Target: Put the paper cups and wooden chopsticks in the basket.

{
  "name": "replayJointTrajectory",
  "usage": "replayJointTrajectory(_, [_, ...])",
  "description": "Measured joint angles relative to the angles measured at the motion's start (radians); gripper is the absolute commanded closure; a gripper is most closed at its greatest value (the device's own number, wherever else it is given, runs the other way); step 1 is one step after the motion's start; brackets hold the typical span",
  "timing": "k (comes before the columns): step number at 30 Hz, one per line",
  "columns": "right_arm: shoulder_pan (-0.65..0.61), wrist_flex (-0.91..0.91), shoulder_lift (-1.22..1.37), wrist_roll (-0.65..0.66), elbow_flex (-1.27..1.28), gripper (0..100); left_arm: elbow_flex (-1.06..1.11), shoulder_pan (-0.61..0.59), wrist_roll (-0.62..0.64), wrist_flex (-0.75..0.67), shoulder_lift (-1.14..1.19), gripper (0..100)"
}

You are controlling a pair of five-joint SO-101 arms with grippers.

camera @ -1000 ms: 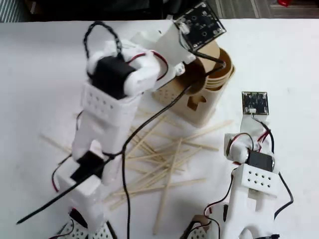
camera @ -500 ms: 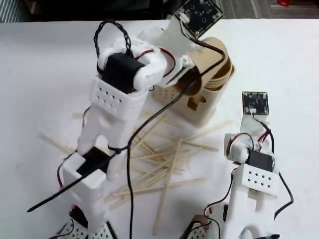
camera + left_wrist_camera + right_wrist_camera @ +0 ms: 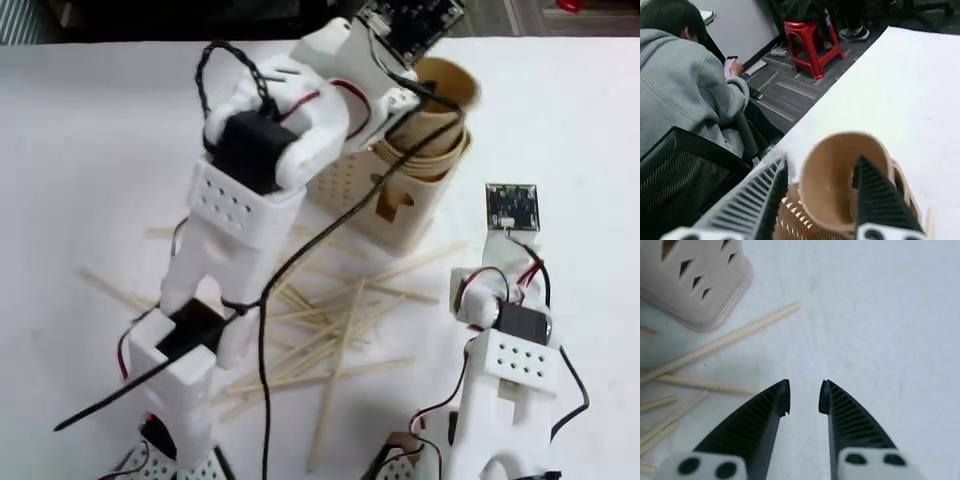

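The beige basket [image 3: 350,190] stands at the back of the table with a stack of paper cups [image 3: 432,160] inside. One more paper cup [image 3: 450,88] lies tilted on top of that stack. My left gripper [image 3: 821,165] hangs over the basket, open. The tilted cup [image 3: 840,185] sits between its fingers, with a gap on one side. Several wooden chopsticks [image 3: 330,330] lie scattered on the table in front of the basket. My right gripper [image 3: 804,390] is open and holds nothing, low over the table beside a basket corner [image 3: 695,285] and some chopsticks [image 3: 725,342].
The left arm's black cable [image 3: 265,340] hangs across the chopstick pile. The right arm [image 3: 505,345] stands at the front right. The table's far edge [image 3: 840,85] runs just behind the basket, with a red stool [image 3: 812,42] on the floor beyond.
The left arm has risen and pulled back over the basket. The top cup has moved onto the stack and now stands more upright, still tilted. The right arm has not moved.
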Motion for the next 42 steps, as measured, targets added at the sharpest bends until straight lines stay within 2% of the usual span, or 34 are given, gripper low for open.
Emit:
replayJointTrajectory(7, [0.0,0.0,0.0,0.0,0.0,88.9,0.0,0.0,0.0,-0.018,0.029,78])
replayJointTrajectory(11, [0.0,0.0,0.0,0.0,0.0,88.9,-0.018,0.0,-0.003,0.091,0.029,78])
replayJointTrajectory(17, [0.0,0.0,0.0,0.0,0.0,88.9,-0.071,0.0,-0.08,0.356,0.025,78])
replayJointTrajectory(21, [0.003,0.0,0.0,0.0,0.0,88.9,-0.005,-0.018,-0.08,0.397,-0.023,78])
replayJointTrajectory(27, [0.003,0.0,0.0,0.0,0.0,88.9,0.276,-0.057,-0.1,0.399,-0.206,78])
replayJointTrajectory(32, [0.002,0.0,0.0,0.0,0.0,88.9,0.551,-0.068,-0.1,0.399,-0.428,68])
replayJointTrajectory(35, [0.003,0.0,0.0,0.0,0.0,88.9,0.738,-0.078,-0.101,0.399,-0.551,66])
replayJointTrajectory(38, [0.0,0.0,0.0,0.0,0.0,88.9,0.941,-0.124,-0.144,0.394,-0.618,66])
replayJointTrajectory(42, [0.003,0.0,0.0,0.0,0.0,88.9,1.195,-0.233,-0.222,0.305,-0.631,66])
